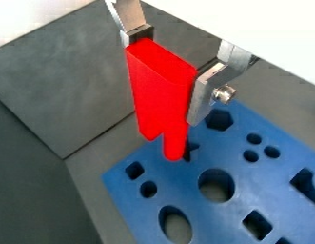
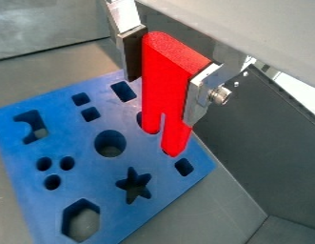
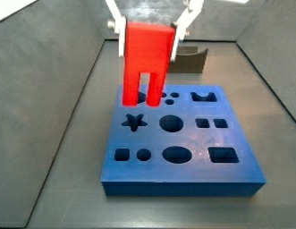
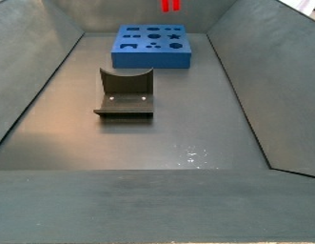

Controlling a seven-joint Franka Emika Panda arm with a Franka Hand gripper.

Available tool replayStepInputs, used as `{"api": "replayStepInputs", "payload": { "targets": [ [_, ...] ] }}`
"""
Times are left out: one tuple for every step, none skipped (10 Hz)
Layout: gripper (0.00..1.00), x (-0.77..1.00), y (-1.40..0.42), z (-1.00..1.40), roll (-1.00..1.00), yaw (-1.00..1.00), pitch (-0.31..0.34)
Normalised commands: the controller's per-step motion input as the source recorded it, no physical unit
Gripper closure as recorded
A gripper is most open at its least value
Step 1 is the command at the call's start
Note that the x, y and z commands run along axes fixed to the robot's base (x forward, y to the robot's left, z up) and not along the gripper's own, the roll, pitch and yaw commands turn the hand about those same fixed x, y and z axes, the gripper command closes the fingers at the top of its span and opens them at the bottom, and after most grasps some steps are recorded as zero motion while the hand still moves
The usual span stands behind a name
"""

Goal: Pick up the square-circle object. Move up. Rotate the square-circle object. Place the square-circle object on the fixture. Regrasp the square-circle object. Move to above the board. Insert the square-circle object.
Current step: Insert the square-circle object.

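My gripper is shut on the upper part of the square-circle object, a bright red block held upright with its two short legs pointing down. In both wrist views the silver fingers clamp its sides, and the gripper holds the red block above the board. The board is a blue slab with many shaped holes. Only the red legs show at the picture's edge, clear of the board. The dark grey fixture stands apart, with nothing on it.
Sloping grey walls close in the dark floor on both sides. The board lies at one end of this trough, and the fixture sits on the floor between it and the other end.
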Motion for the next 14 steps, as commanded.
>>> {"api": "replayStepInputs", "payload": {
  "targets": [
    [1.0, 0.0, -0.15, -0.21, -0.23, 0.0, -0.053],
    [1.0, 0.0, -0.14, -0.26, -0.21, 0.0, -0.026],
    [1.0, 0.0, -0.12, -0.29, -0.22, 0.0, -0.026],
    [1.0, 0.0, -0.07, -0.39, -0.22, 0.0, -0.031],
    [1.0, 0.0, 0.0, -0.06, -0.16, 0.06, 0.019],
    [1.0, -0.14, -0.09, -0.25, -0.16, 0.01, 0.0],
    [1.0, -0.01, -0.03, -0.33, -0.15, 0.01, 0.0],
    [1.0, -0.19, -0.03, -0.35, -0.2, 0.0, -0.124],
    [1.0, -0.16, -0.02, -0.18, -0.27, 0.0, -0.176],
    [1.0, -0.17, -0.06, 0.0, -0.31, 0.0, -0.191],
    [1.0, -0.08, 0.0, 0.04, -0.27, 0.0, -0.097],
    [1.0, -0.22, -0.01, 0.07, -0.25, -0.05, -0.151],
    [1.0, -0.18, 0.0, 0.0, -0.27, 0.0, -0.191],
    [1.0, -0.24, -0.11, -0.04, -0.05, 0.0, -0.227]
  ]
}}
